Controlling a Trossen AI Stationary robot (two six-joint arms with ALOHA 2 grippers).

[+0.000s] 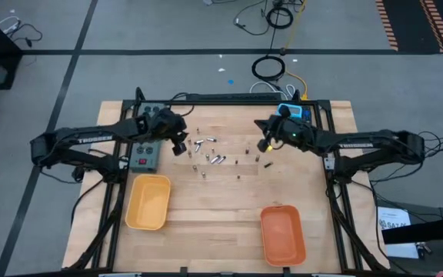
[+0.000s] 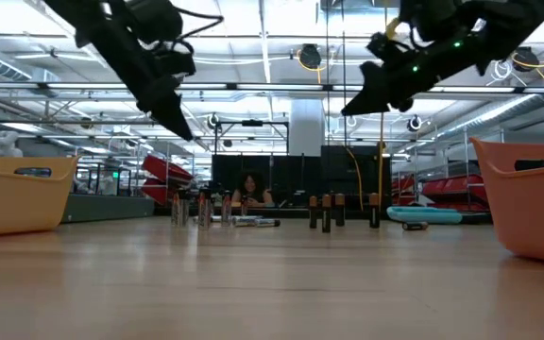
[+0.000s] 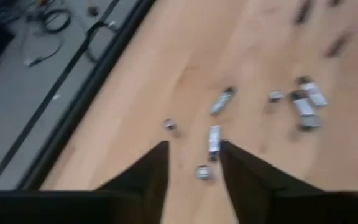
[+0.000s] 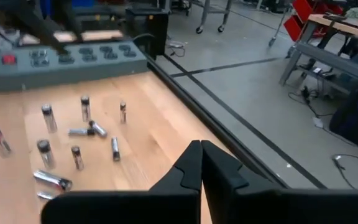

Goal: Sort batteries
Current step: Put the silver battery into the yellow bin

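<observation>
Hovered above batteries (image 1: pixel 208 154) scattered mid-counter (image 1: pixel 229 192): left hand (image 1: pixel 181 145) beside them, fingers apart; right hand (image 1: pixel 266 145) opposite side, fingers together, empty.

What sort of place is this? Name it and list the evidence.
Probably a robotics lab in an industrial hall: a wooden table on a black frame, cables across the taped grey floor, and metal roof trusses with red carts behind. Batteries lie scattered between both raised grippers.
</observation>
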